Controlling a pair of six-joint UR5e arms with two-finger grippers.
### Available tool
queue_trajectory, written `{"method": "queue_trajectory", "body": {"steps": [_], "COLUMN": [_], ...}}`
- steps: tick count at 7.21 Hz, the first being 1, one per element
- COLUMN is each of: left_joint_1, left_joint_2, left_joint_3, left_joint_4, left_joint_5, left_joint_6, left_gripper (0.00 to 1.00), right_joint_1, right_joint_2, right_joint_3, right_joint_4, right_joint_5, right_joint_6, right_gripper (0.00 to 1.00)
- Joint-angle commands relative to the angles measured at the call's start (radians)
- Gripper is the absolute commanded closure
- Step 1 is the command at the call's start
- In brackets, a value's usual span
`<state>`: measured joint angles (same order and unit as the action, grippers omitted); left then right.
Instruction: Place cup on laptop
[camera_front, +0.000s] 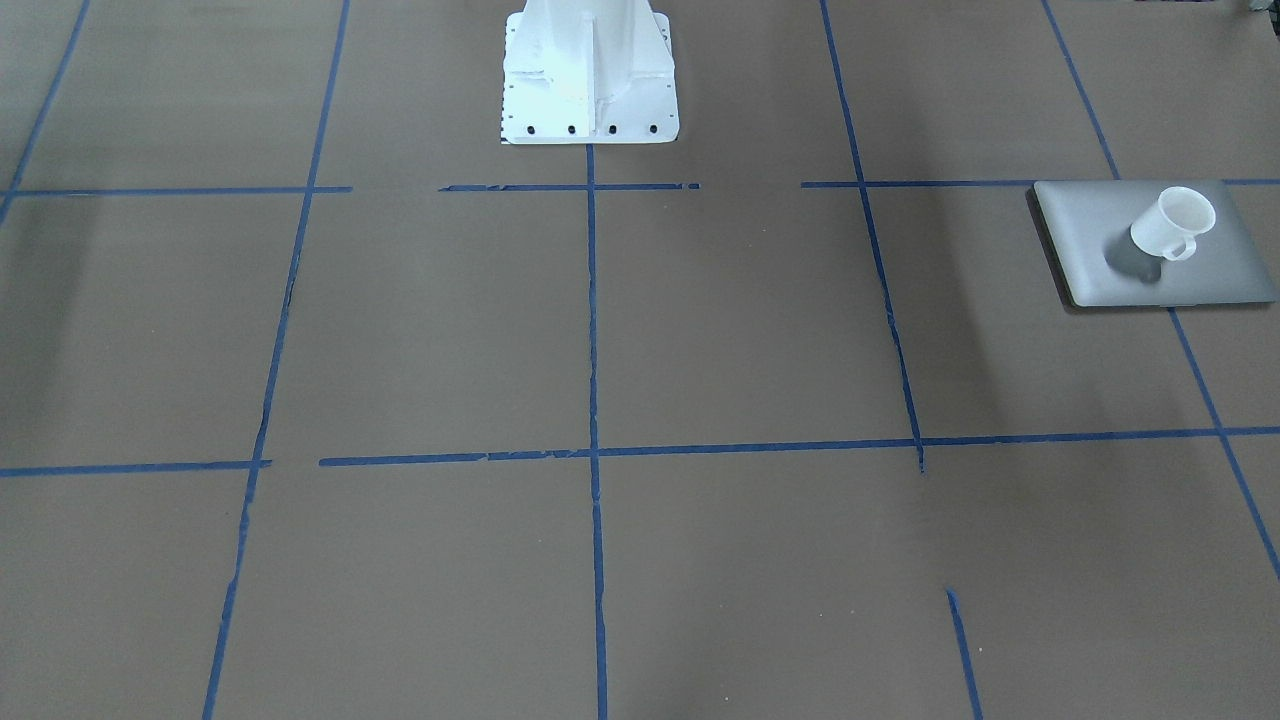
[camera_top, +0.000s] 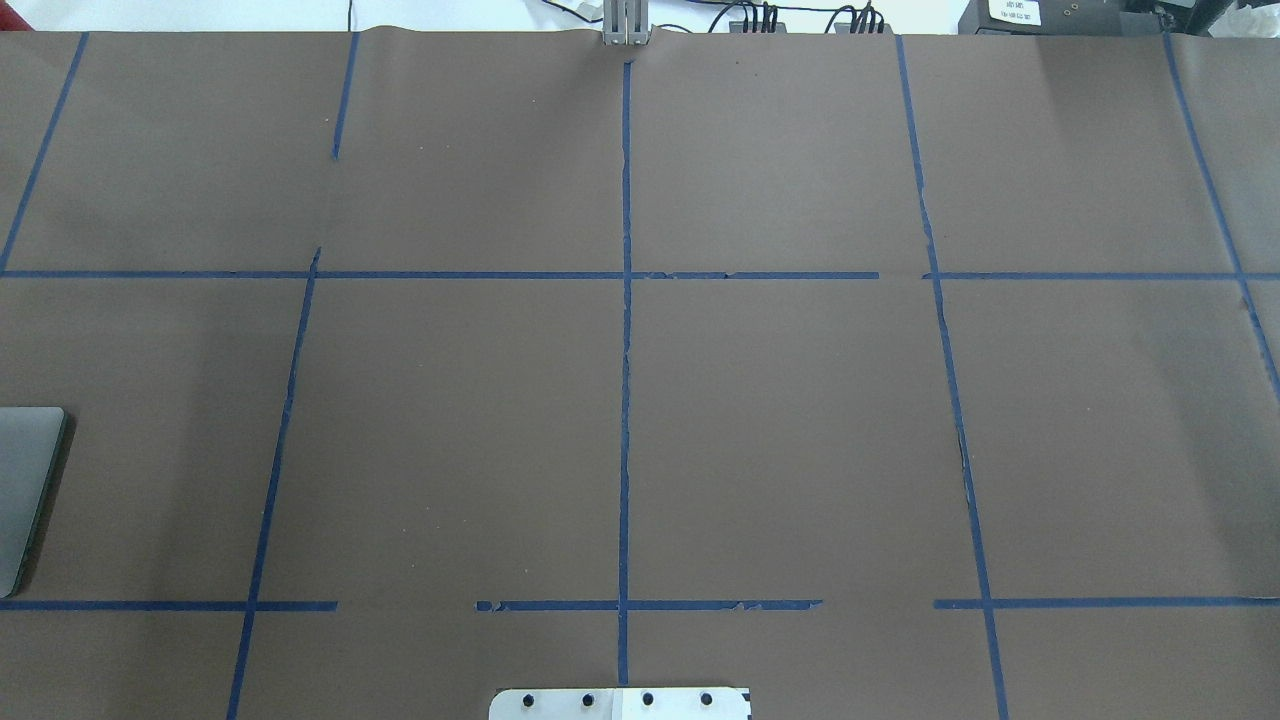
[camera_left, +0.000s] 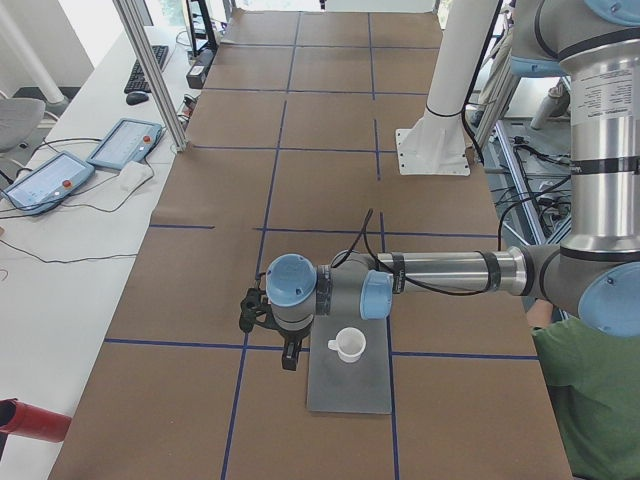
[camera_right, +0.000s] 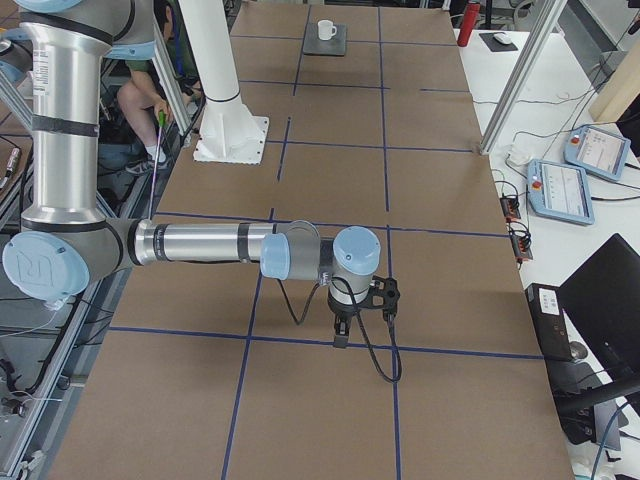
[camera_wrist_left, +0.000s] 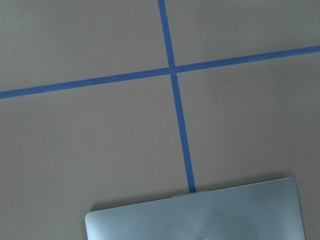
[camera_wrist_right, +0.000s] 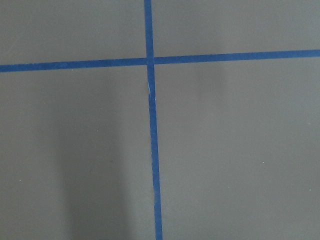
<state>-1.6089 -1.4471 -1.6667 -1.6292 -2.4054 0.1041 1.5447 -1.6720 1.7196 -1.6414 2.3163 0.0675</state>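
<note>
Small white mug (camera_front: 1170, 225) upright on thin silver-grey laptop (camera_front: 1085, 235). Left gripper (camera_left: 290, 357) beside laptop, right gripper (camera_right: 340, 335) well apart; open or closed, cannot tell.

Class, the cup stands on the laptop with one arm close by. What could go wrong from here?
The left gripper hangs near the cup but well above its height; a careless downward move might tip it. The cup stands on the laptop, whose flat lid has no rim, so a nudge to the laptop could slide it off.

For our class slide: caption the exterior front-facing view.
White cup rests on the closed silver-grey laptop, on a blue-taped brown table.
</note>
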Motion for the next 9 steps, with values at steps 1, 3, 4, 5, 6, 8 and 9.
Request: {"method": "queue_trajectory", "body": {"steps": [1, 3, 4, 5, 6, 8, 9], "left_joint_1": [-0.012, -0.012, -0.012, -0.012, -0.012, -0.012, -0.012], "left_joint_2": [0.001, 0.002, 0.001, 0.001, 0.001, 0.004, 0.004], "left_joint_3": [-0.024, -0.022, -0.022, -0.022, -0.022, -0.024, -0.022], "left_joint_4": [0.028, 0.029, 0.029, 0.029, 0.029, 0.029, 0.029], "left_joint_5": [0.002, 0.003, 0.027, 0.035, 0.035, 0.035, 0.035], "left_joint_6": [0.000, 0.000, 0.000, 0.000, 0.000, 0.000, 0.000], "left_gripper": [0.00, 0.00, 0.00, 0.00, 0.00, 0.00, 0.00], "right_joint_1": [0.000, 0.000, 0.000, 0.000, 0.000, 0.000, 0.000], "right_joint_2": [0.000, 0.000, 0.000, 0.000, 0.000, 0.000, 0.000], "right_joint_3": [0.000, 0.000, 0.000, 0.000, 0.000, 0.000, 0.000], "right_joint_4": [0.000, 0.000, 0.000, 0.000, 0.000, 0.000, 0.000], "right_joint_5": [0.000, 0.000, 0.000, 0.000, 0.000, 0.000, 0.000], "right_joint_6": [0.000, 0.000, 0.000, 0.000, 0.000, 0.000, 0.000], "right_gripper": [0.00, 0.00, 0.00, 0.00, 0.00, 0.00, 0.00]}}
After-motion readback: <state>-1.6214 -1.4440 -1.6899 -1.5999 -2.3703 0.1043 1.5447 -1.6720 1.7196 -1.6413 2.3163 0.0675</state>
